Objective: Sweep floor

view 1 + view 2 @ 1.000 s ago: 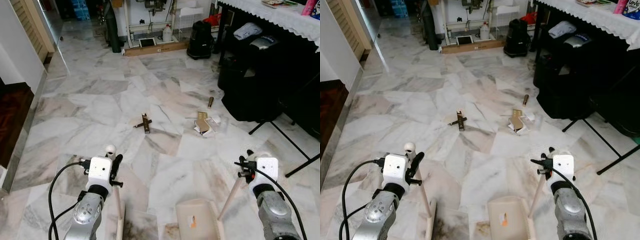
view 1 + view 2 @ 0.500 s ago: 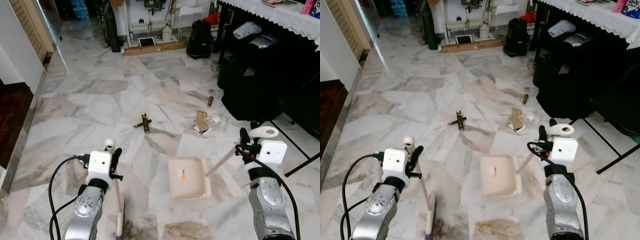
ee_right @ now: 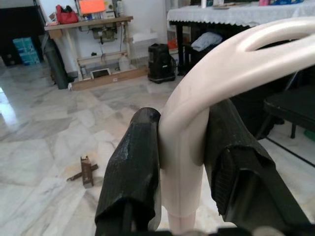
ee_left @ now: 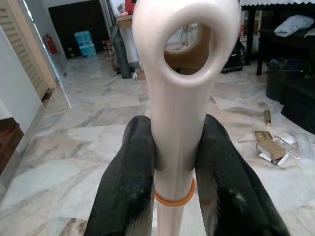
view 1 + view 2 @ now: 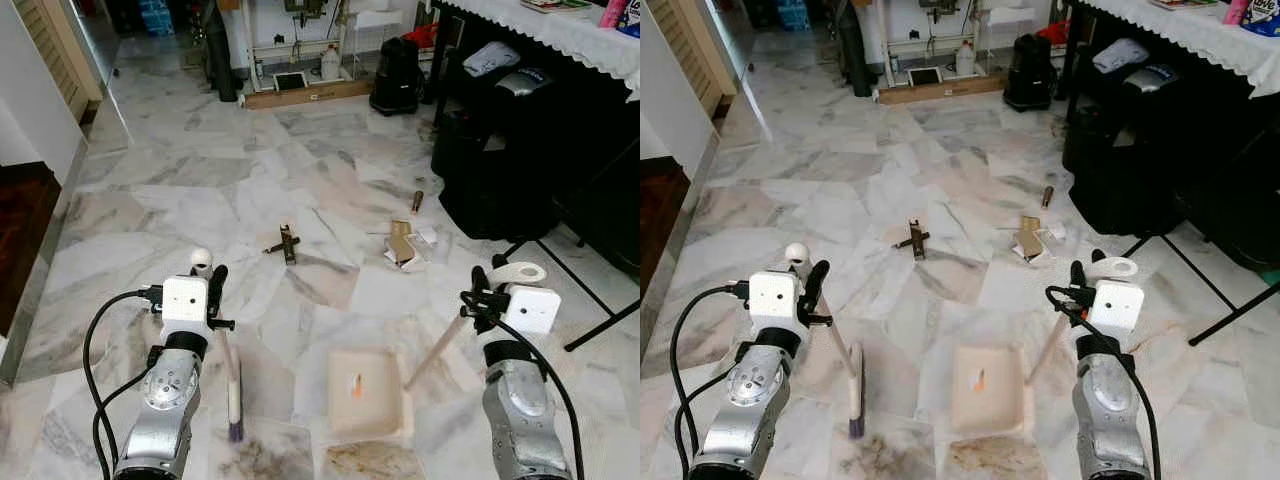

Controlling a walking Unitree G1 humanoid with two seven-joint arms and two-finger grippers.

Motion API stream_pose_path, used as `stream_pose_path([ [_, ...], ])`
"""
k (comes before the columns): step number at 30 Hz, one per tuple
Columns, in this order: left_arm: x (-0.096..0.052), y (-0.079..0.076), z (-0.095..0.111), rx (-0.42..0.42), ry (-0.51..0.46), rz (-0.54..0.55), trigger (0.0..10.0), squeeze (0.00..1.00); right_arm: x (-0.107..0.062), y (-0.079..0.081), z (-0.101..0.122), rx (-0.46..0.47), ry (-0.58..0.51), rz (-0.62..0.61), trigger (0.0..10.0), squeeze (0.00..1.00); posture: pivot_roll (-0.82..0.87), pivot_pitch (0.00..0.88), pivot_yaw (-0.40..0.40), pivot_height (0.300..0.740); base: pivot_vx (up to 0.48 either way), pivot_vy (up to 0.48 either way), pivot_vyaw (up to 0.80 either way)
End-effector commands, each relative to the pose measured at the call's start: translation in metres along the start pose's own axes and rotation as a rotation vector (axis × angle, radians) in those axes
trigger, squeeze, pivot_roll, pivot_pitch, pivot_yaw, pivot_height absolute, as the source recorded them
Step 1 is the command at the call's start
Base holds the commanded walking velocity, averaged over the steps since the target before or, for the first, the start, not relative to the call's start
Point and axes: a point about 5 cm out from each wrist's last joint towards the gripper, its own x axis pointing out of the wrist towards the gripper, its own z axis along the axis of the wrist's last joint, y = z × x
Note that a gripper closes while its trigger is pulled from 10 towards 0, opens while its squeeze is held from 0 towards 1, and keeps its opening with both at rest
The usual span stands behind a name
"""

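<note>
Far wall: a white frame stand (image 5: pixel 262 45) with a white plastic jug (image 5: pixel 331 63) at its foot and a long wooden plank (image 5: pixel 300 95) lying in front. A tall dark rolled item (image 5: pixel 224 62) stands just beside the frame, with a squat black appliance (image 5: pixel 398 65) on the other side (make not legible). Right side: a black table under a white lace cloth (image 5: pixel 545 25), a grey cloth bundle (image 5: pixel 490 57) and black bags (image 5: pixel 500 170) beneath it, and thin black stand legs (image 5: pixel 590 300) splayed nearby. Left side: a louvred wooden door (image 5: pixel 60 45) and a dark wood step (image 5: pixel 22 230). Blue boxes (image 5: pixel 155 15) are stacked in the far corner.
</note>
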Motion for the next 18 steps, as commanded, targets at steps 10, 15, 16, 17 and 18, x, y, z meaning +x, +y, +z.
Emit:
stream_pose_path([
  [10, -0.0009, 0.0013, 0.0035, 0.011, -0.036, 0.019, 10.0, 0.00, 0.0078, 0.0039, 0.0159, 0.006, -0.062, 0.009, 10.0, 0.00, -0.02, 0.000, -0.006, 0.740, 0.081, 0.000, 0.00],
  [15, -0.0021, 0.0009, 0.0017, 0.010, -0.029, 0.014, 10.0, 0.00, 0.0079, 0.0048, 0.0164, -0.001, -0.065, 0.011, 10.0, 0.00, -0.02, 0.000, -0.002, 0.740, 0.301, 0.000, 0.00],
  [16, -0.0021, 0.0009, 0.0016, 0.010, -0.028, 0.014, 10.0, 0.00, 0.0080, 0.0051, 0.0161, -0.004, -0.063, 0.013, 10.0, 0.00, -0.02, 0.000, -0.002, 0.740, 0.315, 0.000, 0.00],
  [17, -0.0020, 0.0009, 0.0016, 0.011, -0.028, 0.014, 10.0, 0.00, 0.0081, 0.0052, 0.0160, -0.005, -0.062, 0.015, 10.0, 0.00, -0.02, 0.000, -0.002, 0.740, 0.315, 0.000, 0.00],
  [18, -0.0023, 0.0013, 0.0015, 0.011, -0.028, 0.014, 10.0, 0.00, 0.0078, 0.0059, 0.0153, -0.010, -0.059, 0.018, 10.0, 0.00, -0.01, 0.000, -0.002, 0.740, 0.319, 0.000, 0.00],
])
